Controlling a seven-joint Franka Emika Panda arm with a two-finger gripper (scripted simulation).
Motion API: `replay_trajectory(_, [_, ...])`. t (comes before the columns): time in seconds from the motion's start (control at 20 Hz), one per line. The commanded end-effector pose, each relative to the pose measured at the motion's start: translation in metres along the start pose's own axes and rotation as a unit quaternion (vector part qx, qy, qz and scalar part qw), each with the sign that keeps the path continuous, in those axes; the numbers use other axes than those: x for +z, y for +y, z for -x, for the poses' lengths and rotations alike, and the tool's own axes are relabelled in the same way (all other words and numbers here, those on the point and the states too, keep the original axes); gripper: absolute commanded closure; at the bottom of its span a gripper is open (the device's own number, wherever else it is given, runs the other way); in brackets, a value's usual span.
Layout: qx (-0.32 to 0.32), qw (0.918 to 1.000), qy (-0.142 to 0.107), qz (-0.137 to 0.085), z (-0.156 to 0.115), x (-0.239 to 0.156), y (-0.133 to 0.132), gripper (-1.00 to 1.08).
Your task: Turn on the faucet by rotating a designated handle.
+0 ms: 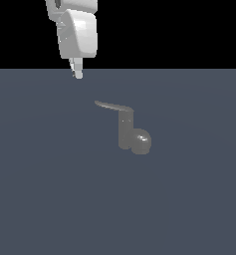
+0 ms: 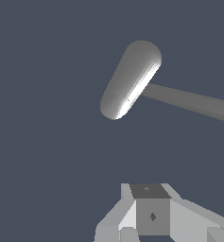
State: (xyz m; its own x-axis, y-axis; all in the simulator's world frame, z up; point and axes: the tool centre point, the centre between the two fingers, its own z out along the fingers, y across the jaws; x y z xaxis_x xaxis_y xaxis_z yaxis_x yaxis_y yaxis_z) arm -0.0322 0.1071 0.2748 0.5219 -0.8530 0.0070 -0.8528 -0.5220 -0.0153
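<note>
The faucet (image 1: pixel 131 133) is a dull grey upright post with a glossy rounded bulb at its base, standing on the flat grey floor. Its handle (image 1: pixel 113 105), a thin flat lever, sticks out from the post's top toward the exterior view's left. My gripper (image 1: pixel 77 71) hangs well above and to the exterior view's left of the lever's tip, touching nothing. Its fingers look pressed together with nothing between them. The wrist view looks down on the faucet (image 2: pixel 130 80) as a rounded oblong, with the handle (image 2: pixel 193 101) running off the frame's edge and the gripper (image 2: pixel 151 210) apart from both.
A plain grey-blue floor (image 1: pixel 50 199) stretches all around the faucet. The white arm's last link (image 1: pixel 78 32) hangs above the gripper.
</note>
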Motion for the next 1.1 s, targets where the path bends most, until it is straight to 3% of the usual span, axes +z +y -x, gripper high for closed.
replay_trajectory(0.0, [0.028, 0.9996, 0.0, 0.001, -0.008, 0.011, -0.009, 1.08])
replay_trajectory(0.35, [0.109, 0.994, 0.0, 0.004, -0.037, 0.045, -0.032, 1.08])
replay_trajectory(1.05, [0.24, 0.9708, 0.0, 0.008, -0.09, 0.099, -0.058, 1.08])
